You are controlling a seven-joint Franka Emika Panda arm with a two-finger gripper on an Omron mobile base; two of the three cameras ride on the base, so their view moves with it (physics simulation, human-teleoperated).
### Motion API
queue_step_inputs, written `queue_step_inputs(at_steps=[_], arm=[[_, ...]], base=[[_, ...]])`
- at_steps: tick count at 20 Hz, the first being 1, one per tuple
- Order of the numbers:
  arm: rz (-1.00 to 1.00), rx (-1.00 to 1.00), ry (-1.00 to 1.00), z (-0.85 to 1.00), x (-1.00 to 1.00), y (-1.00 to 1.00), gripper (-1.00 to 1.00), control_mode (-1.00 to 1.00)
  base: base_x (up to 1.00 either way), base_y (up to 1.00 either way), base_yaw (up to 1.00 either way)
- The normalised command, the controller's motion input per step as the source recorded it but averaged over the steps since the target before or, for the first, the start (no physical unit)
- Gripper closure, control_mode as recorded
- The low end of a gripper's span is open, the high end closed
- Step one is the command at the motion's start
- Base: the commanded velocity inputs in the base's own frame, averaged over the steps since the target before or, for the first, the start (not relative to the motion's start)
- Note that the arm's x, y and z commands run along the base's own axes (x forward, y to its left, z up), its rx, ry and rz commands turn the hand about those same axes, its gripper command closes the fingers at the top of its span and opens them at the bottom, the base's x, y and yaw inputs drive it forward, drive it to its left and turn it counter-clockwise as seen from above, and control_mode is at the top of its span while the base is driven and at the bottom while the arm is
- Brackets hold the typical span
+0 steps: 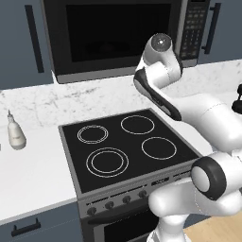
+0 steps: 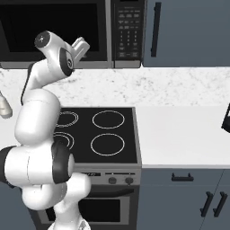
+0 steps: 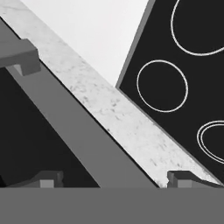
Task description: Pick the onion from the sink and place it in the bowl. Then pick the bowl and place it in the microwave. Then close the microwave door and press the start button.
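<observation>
A: We start at the gripper. In the hand view its two dark fingertips rise at the bottom, one at seven o'clock and one at five o'clock, far apart with nothing between them. We call it released, holding nothing.

B: Agreed. Between the tips we see the grey lower frame of the microwave running as a diagonal band from ten o'clock toward six o'clock, with the dark cavity at eight o'clock.

A: Beyond that band lies the speckled backsplash, then white counter at twelve o'clock and the black cooktop with its ring burners from one to four o'clock.

B: So the hand is raised near the microwave's lower edge, looking down along the wall. In the right base view we see the wrist up at ten o'clock, in front of the microwave door, and the upper arm dropping straight to the shoulder at seven o'clock.

A: In the left base view the wrist sits at one o'clock left of the keypad panel, forearm folding back down to the elbow at four o'clock.

B: The microwave hangs above the cooktop; we cannot tell whether the door is fully shut. A small white bottle stands on the counter at nine o'clock.
</observation>
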Motion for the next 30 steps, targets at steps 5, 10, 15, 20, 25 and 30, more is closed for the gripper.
queue_step_inputs(at_steps=[5, 10, 15, 20, 25, 30], arm=[[0.11, 0.01, -0.01, 0.00, 0.19, -0.01, -1.00, -1.00], [0.17, 0.14, -0.05, 0.13, -0.81, -0.42, -1.00, -1.00], [0.17, 0.16, -0.05, 0.12, -0.67, -0.71, -1.00, -1.00], [0.25, 0.17, -0.12, 0.40, -0.11, -1.00, -1.00, -1.00], [0.37, 0.11, -0.32, 0.40, 0.00, -0.97, -1.00, -1.00], [0.28, 0.13, -0.25, 0.02, 0.00, -0.88, -1.00, -1.00]], base=[[0.00, 0.00, 0.00], [0.00, 0.00, 0.00], [0.00, 0.00, 0.00], [0.00, 0.00, 0.00], [0.00, 0.00, 0.00], [0.00, 0.00, 0.00]])
